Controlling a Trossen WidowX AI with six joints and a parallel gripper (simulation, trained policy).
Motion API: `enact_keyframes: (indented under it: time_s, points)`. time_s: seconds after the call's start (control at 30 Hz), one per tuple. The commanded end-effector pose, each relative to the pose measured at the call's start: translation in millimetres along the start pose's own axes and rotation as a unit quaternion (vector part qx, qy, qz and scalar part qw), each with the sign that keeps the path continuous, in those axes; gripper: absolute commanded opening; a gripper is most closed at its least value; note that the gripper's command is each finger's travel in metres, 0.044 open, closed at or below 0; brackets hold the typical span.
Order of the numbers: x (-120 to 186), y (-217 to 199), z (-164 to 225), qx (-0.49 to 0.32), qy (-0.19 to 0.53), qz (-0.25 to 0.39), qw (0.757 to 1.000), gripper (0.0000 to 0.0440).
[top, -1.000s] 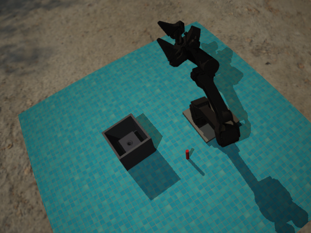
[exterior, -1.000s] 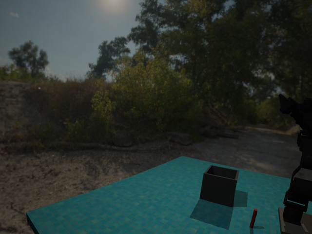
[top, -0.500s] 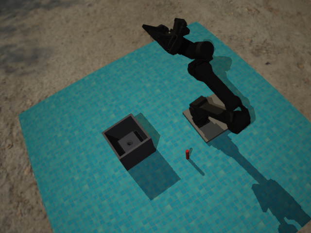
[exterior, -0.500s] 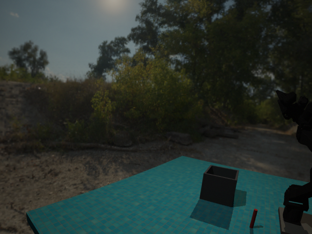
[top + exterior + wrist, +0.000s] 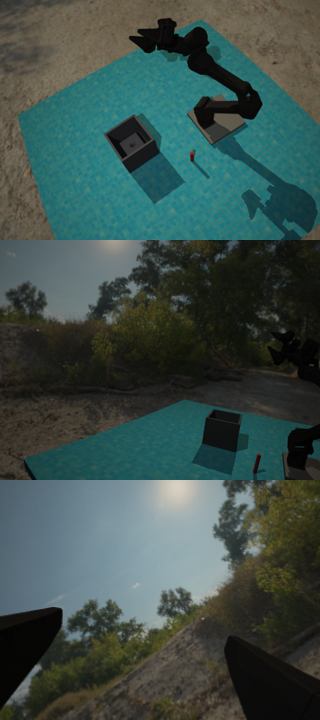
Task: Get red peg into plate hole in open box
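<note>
The red peg stands upright on the turquoise tiled table, between the box and the arm's base. The dark open box stands upright on the table. The grey plate at its bottom shows a round, empty hole in the top view; the box walls hide it in the exterior view. My gripper is wide open and empty. It is raised high above the table, far from both peg and box. The wrist view shows only sky, trees and ground between the fingers.
The arm's pale base plate lies beside the peg. The tiled table has its far edge near the raised gripper in the top view. Shadows of the box and arm fall across the tiles.
</note>
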State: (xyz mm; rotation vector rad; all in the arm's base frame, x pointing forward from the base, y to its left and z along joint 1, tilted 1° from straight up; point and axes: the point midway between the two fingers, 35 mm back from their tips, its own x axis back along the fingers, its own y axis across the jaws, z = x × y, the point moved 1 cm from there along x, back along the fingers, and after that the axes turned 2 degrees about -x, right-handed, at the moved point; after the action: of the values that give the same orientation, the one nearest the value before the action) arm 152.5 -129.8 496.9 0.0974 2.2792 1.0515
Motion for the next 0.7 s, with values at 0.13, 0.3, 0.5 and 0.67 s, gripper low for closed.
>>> enact_keyframes:
  time_s: [0.13,0.3,0.5,0.67]
  points:
    - [-18,-8,17,-0.1,0.047,0.02,0.994,0.044]
    - [-30,-12,36,-0.173,0.088,0.039,0.98,0.044]
    - [-41,-15,63,-0.253,0.138,0.069,0.955,0.0438]
    - [-47,-16,87,-0.31,0.179,0.099,0.928,0.0436]
